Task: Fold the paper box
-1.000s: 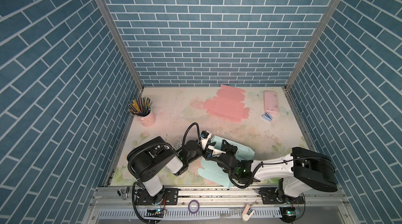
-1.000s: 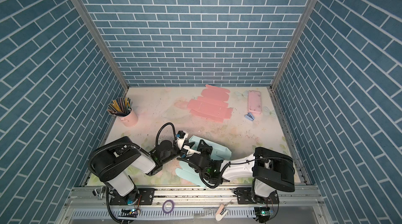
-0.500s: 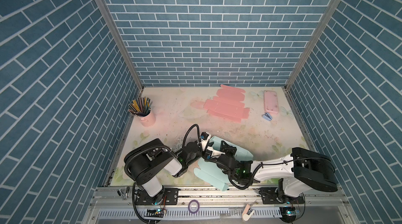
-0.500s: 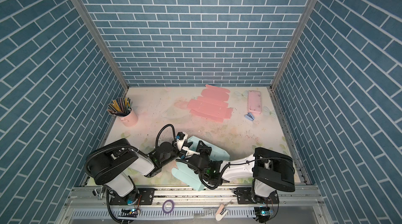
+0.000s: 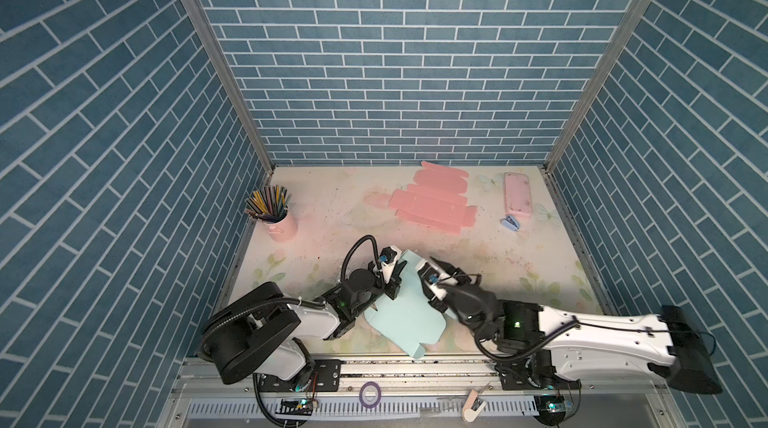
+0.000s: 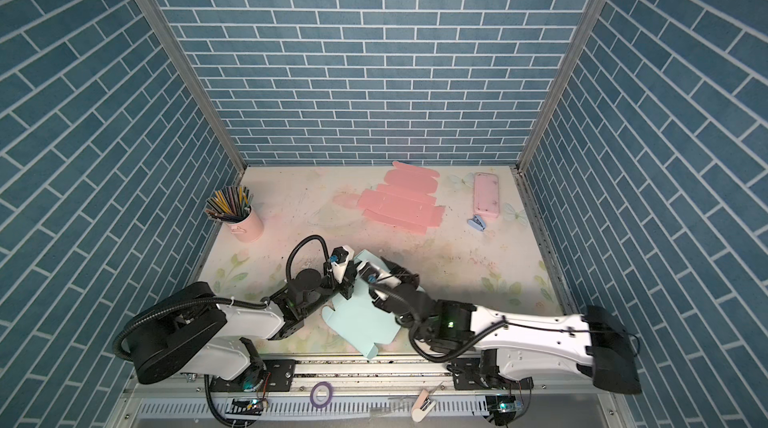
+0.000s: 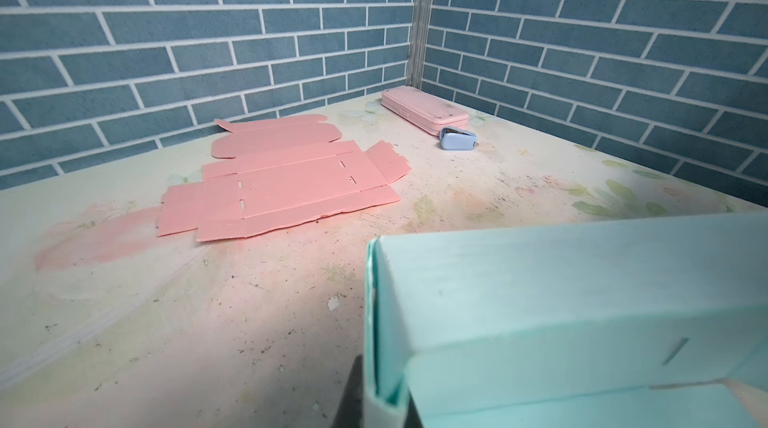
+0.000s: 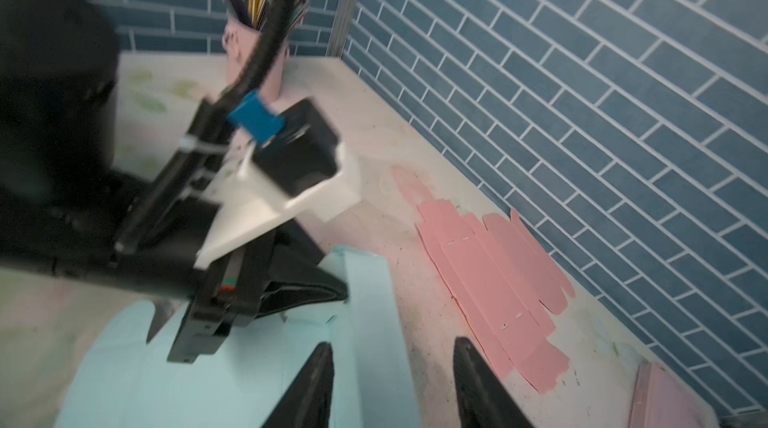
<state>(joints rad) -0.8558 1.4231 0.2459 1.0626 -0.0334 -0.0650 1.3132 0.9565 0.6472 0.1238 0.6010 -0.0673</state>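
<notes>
The teal paper box [image 5: 405, 315] [image 6: 357, 317] lies partly folded near the table's front edge. One long wall stands raised on its far side [image 7: 561, 301]. My left gripper [image 5: 394, 280] [image 7: 384, 409] is shut on the end of that doubled wall. My right gripper [image 5: 424, 265] [image 8: 392, 359] is open beside it. Its left finger [image 8: 318, 367] hangs over the teal sheet [image 8: 208, 372] and its right finger [image 8: 467, 367] over the bare table. The raised teal strip [image 8: 368, 313] runs between them and touches neither.
A flat pink box blank [image 5: 432, 205] [image 7: 286, 184] lies at the back middle. A pink case [image 5: 517, 195] and a small blue stapler [image 5: 511, 222] sit at the back right. At the left wall is a pink cup of pencils [image 5: 276, 218]. The front rail [image 5: 368, 394] is close.
My right gripper has opened and let go of the teal box. The left gripper has closed tight on the wall. The box has risen a little at the end held by the left gripper.
</notes>
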